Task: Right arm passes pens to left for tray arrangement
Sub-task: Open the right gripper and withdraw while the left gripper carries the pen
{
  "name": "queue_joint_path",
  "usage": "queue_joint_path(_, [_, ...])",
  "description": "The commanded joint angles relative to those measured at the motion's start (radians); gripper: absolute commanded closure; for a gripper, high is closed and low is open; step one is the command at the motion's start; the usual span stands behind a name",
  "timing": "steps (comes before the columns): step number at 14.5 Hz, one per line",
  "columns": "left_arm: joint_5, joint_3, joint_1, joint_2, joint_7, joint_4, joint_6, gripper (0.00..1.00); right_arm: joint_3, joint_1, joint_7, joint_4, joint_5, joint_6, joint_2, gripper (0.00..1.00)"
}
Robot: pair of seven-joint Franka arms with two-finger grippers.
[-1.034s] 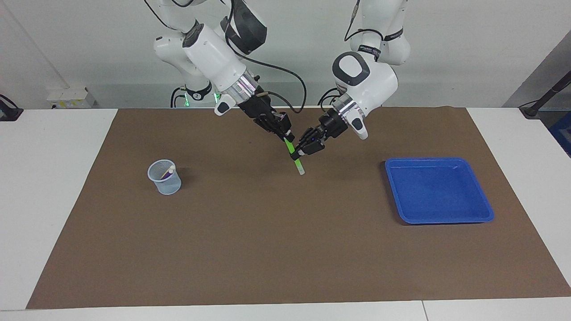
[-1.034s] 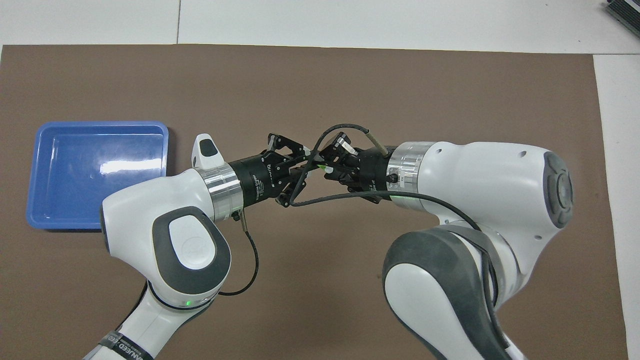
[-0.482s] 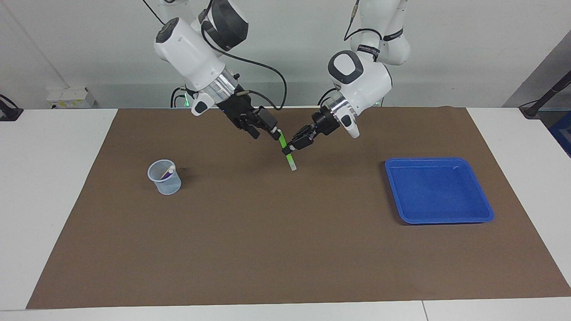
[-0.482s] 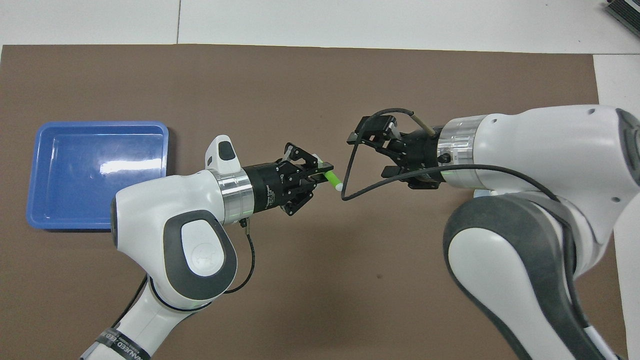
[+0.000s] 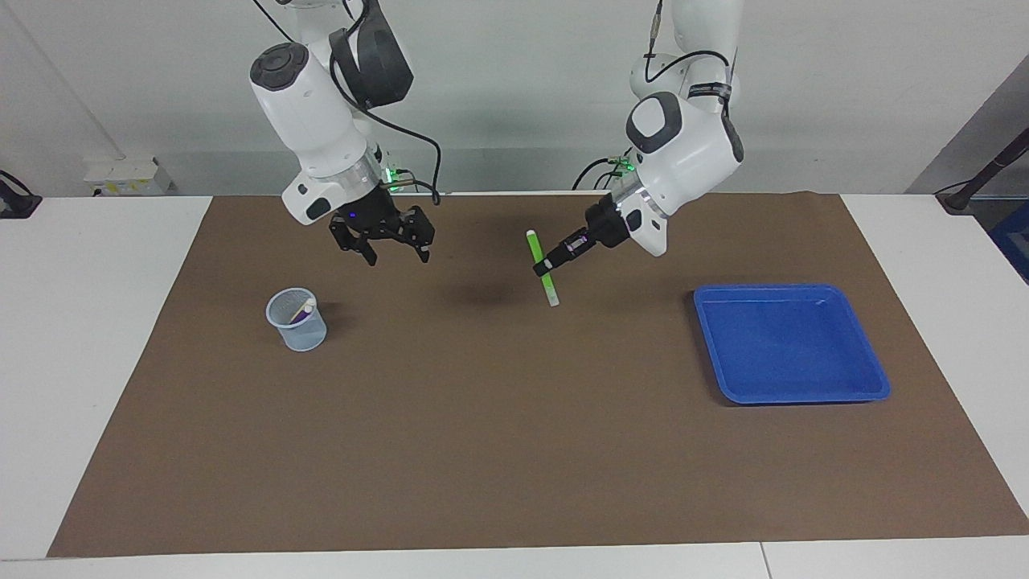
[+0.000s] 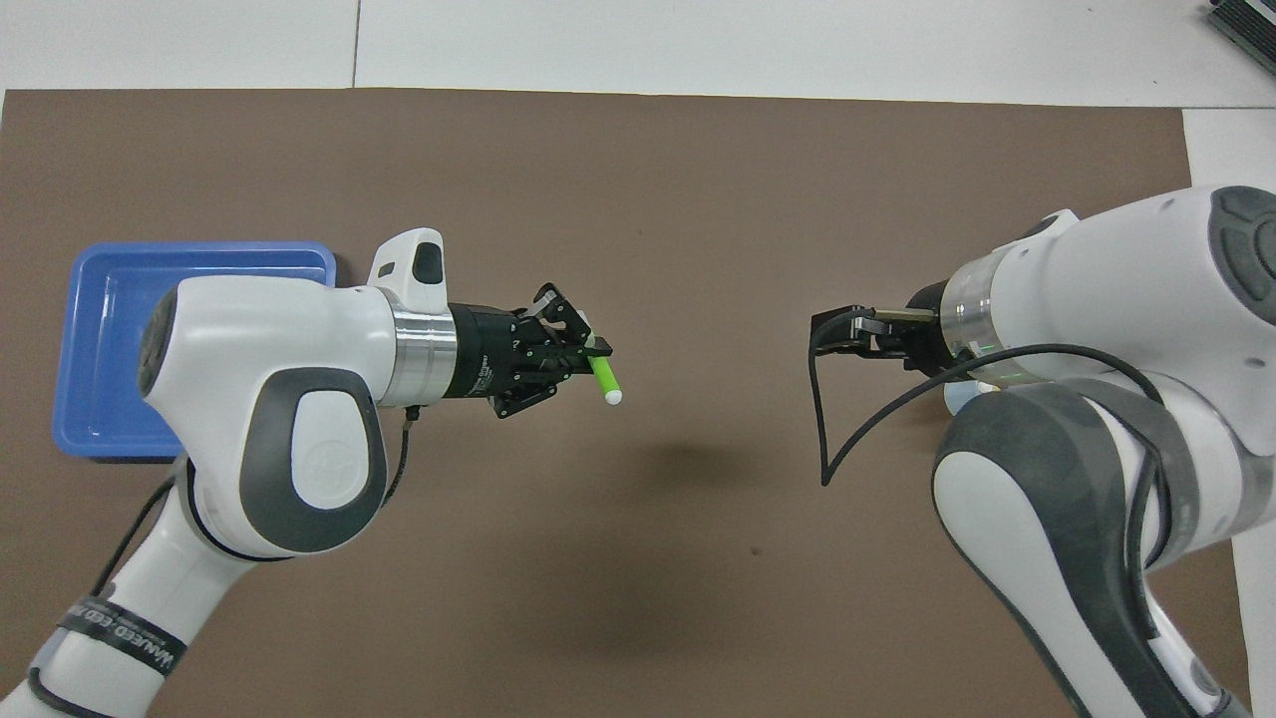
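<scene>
Handover done: left claw [image 5: 547, 265] grips the green pen [image 5: 543, 268] up in the air, right claw [image 5: 383, 236] hangs open, blue tray [image 5: 876, 378] not yet filled.

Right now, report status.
Left gripper shut on green pen, above the mat. Right gripper open, empty, above the mat near cup. Tray empty.

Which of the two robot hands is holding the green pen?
The left hand, shut around the green pen; the right hand hangs open, holding nothing.
</scene>
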Motion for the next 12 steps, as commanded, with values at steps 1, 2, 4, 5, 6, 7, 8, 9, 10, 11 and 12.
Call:
queue_joint_path(1, [0.111, -0.002, 0.063, 0.016, 0.076, 0.051, -0.126, 1.00, 0.009, -0.046, -0.143, -0.111, -0.128, 0.007, -0.052, 0.00])
queue_joint_path(2, [0.151, -0.002, 0.089, 0.015, 0.113, 0.054, -0.164, 1.00, 0.009, -0.063, -0.191, -0.134, -0.162, 0.007, -0.054, 0.00])
queue_joint_path(4, [0.261, -0.002, 0.148, 0.014, 0.179, 0.090, -0.261, 1.00, 0.009, -0.121, -0.258, -0.174, -0.171, 0.016, -0.051, 0.03])
queue_joint_path(5, [0.304, -0.002, 0.172, 0.016, 0.230, 0.112, -0.313, 1.00, 0.009, -0.138, -0.274, -0.196, -0.179, 0.024, -0.049, 0.07])
queue_joint_path(6, [0.333, -0.002, 0.200, 0.016, 0.295, 0.118, -0.347, 1.00, 0.009, -0.152, -0.275, -0.208, -0.192, 0.025, -0.041, 0.11])
queue_joint_path(7, [0.359, -0.002, 0.232, 0.015, 0.354, 0.120, -0.370, 1.00, 0.009, -0.160, -0.274, -0.210, -0.196, 0.026, -0.032, 0.14])
queue_joint_path(8, [0.399, -0.001, 0.263, 0.013, 0.410, 0.121, -0.395, 1.00, 0.009, -0.161, -0.275, -0.210, -0.197, 0.027, -0.025, 0.18])
queue_joint_path(9, [0.436, -0.001, 0.287, 0.013, 0.461, 0.127, -0.413, 1.00, 0.009, -0.174, -0.275, -0.216, -0.197, 0.032, -0.018, 0.21])
queue_joint_path(10, [0.477, -0.001, 0.312, 0.013, 0.510, 0.132, -0.422, 1.00, 0.009, -0.186, -0.277, -0.235, -0.197, 0.062, -0.020, 0.23])
queue_joint_path(11, [0.516, -0.001, 0.326, 0.013, 0.549, 0.132, -0.422, 1.00, 0.009, -0.188, -0.275, -0.255, -0.200, 0.085, -0.020, 0.27])
queue_joint_path(12, [0.562, -0.001, 0.341, 0.013, 0.592, 0.131, -0.421, 1.00, 0.009, -0.188, -0.271, -0.259, -0.200, 0.094, -0.018, 0.33])
